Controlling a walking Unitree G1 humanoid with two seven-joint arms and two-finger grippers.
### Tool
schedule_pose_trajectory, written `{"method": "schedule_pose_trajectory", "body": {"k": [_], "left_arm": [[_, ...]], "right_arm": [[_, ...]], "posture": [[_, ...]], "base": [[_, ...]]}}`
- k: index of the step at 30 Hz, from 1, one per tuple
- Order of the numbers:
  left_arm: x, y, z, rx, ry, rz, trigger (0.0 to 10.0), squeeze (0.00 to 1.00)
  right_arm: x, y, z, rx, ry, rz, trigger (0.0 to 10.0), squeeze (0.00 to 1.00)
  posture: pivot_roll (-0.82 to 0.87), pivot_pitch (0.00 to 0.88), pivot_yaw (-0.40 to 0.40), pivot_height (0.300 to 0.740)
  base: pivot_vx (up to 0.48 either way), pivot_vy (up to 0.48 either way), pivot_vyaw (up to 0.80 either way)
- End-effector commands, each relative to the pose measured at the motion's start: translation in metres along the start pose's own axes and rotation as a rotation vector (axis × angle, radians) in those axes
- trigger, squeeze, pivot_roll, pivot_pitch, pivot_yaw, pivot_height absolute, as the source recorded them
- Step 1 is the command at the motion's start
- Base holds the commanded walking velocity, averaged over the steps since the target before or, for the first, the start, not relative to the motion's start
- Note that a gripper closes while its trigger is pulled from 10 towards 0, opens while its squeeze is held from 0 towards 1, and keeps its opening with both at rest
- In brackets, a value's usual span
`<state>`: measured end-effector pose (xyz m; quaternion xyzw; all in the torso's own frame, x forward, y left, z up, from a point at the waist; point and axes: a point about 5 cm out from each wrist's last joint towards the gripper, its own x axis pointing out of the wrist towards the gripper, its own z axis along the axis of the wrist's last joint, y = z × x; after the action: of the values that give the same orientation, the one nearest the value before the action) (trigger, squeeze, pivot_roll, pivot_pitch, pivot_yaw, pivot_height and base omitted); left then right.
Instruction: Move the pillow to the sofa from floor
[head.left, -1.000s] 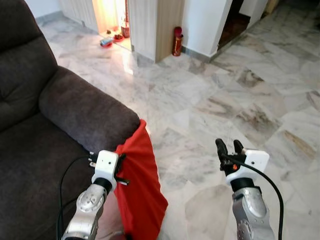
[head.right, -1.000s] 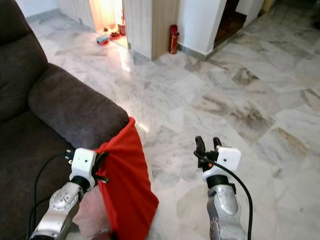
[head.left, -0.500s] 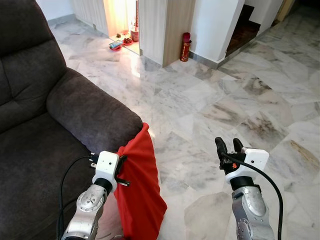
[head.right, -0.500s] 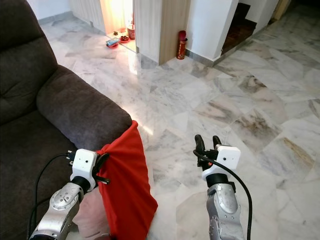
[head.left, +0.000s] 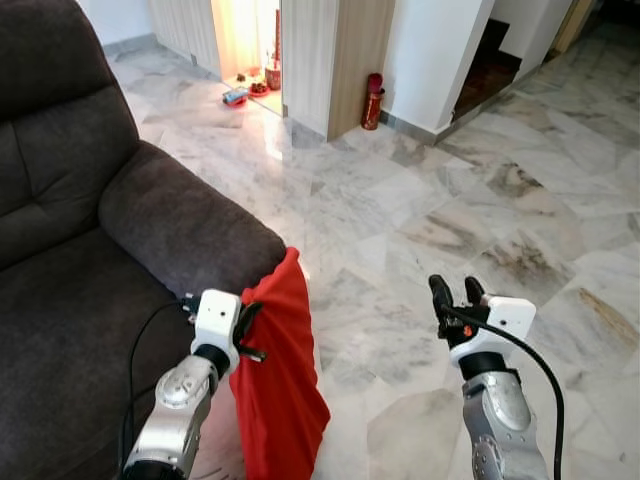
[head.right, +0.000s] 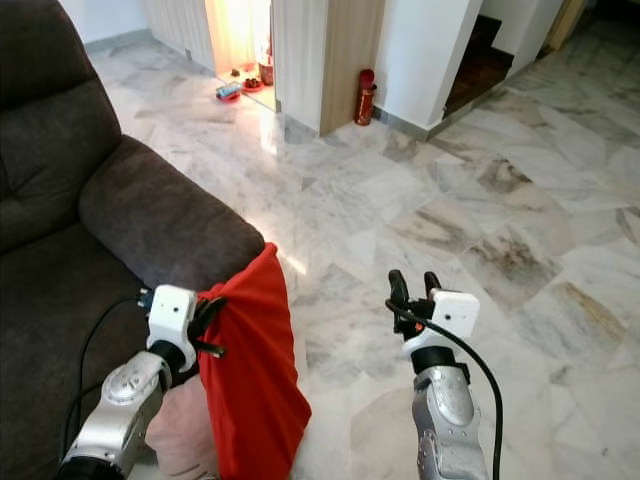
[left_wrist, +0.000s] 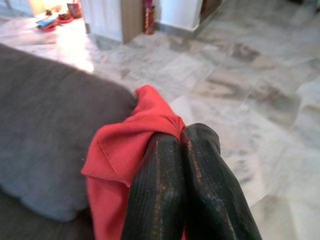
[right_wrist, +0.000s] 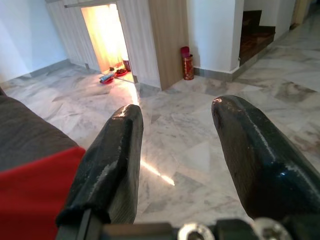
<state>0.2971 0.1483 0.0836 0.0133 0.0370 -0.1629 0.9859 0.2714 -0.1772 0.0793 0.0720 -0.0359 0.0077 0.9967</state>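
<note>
The red pillow (head.left: 280, 370) hangs limp beside the armrest of the dark grey sofa (head.left: 90, 250), its top corner at the armrest's front end. My left gripper (head.left: 250, 322) is shut on the pillow's upper edge; in the left wrist view its black fingers (left_wrist: 172, 185) are pressed together over the red cloth (left_wrist: 130, 145). My right gripper (head.left: 452, 292) hovers open over the marble floor, right of the pillow, with nothing between its fingers (right_wrist: 110, 155).
Marble floor (head.left: 480, 200) spreads to the right and ahead. A wooden-panelled wall corner (head.left: 340, 50) with a red cylinder (head.left: 372, 100) at its foot stands far ahead. Small items (head.left: 240, 94) lie in a lit doorway. A dark stair opening (head.left: 490, 60) lies far right.
The view has shifted a little, showing more of the sofa. My left gripper has risen slightly with the pillow. The right gripper has stayed in place.
</note>
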Motion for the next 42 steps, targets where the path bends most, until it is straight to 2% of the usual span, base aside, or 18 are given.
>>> {"method": "schedule_pose_trajectory", "body": {"k": [1,4,12,15,23,26,28,32,36,40,42], "left_arm": [[0.011,-0.004,0.052,0.019,-0.215,-0.045,10.0,0.0],[0.014,-0.012,0.066,-0.01,-0.233,-0.124,10.0,0.0],[0.018,-0.02,0.086,-0.077,-0.267,-0.239,10.0,0.0],[0.021,-0.021,0.098,-0.072,-0.291,-0.268,10.0,0.0],[0.04,-0.037,0.121,-0.059,-0.319,-0.412,10.0,0.0],[0.05,-0.045,0.132,-0.081,-0.349,-0.453,10.0,0.0],[0.051,-0.046,0.133,-0.082,-0.35,-0.458,10.0,0.0],[0.057,-0.06,0.133,-0.083,-0.345,-0.541,10.0,0.0],[0.062,-0.072,0.135,-0.125,-0.341,-0.595,10.0,0.0],[0.061,-0.08,0.137,-0.161,-0.332,-0.685,10.0,0.0],[0.055,-0.081,0.137,-0.184,-0.314,-0.763,10.0,0.0]], "right_arm": [[0.0,-0.004,-0.003,0.003,0.015,-0.019,10.0,0.0],[0.001,-0.004,-0.003,0.001,0.013,-0.019,10.0,0.0],[0.002,-0.005,-0.003,-0.002,0.011,-0.021,10.0,0.0],[0.003,-0.006,-0.002,-0.005,0.01,-0.022,10.0,0.0],[0.006,-0.008,-0.001,-0.011,0.003,-0.027,10.0,0.0],[0.006,-0.008,-0.001,-0.014,0.002,-0.029,10.0,0.0],[0.006,-0.008,-0.001,-0.014,0.001,-0.029,10.0,0.0],[0.007,-0.01,-0.001,-0.018,-0.002,-0.033,10.0,0.0],[0.007,-0.01,0.0,-0.019,-0.003,-0.033,10.0,0.0],[0.008,-0.01,0.001,-0.02,-0.008,-0.035,10.0,0.0],[0.007,-0.011,0.001,-0.021,-0.005,-0.034,10.0,0.0]], "posture": [[-0.02,0.0,-0.047,0.74],[-0.01,0.0,-0.049,0.74],[-0.01,0.0,-0.05,0.74],[-0.01,0.0,-0.049,0.74],[-0.01,0.0,-0.047,0.74],[-0.02,0.0,-0.046,0.74],[-0.02,0.0,-0.046,0.74],[-0.02,0.0,-0.045,0.74],[-0.03,0.0,-0.045,0.74],[-0.03,0.0,-0.045,0.74],[-0.03,0.0,-0.046,0.74]], "base": [[0.0,0.0,0.0],[0.0,0.0,0.0],[0.0,0.0,0.0],[0.0,0.0,0.0],[0.0,0.0,0.0],[0.0,0.0,0.0],[0.0,0.0,0.0],[0.0,0.0,0.0],[0.0,0.0,0.0],[0.0,0.0,0.0],[0.0,0.0,0.0]]}}
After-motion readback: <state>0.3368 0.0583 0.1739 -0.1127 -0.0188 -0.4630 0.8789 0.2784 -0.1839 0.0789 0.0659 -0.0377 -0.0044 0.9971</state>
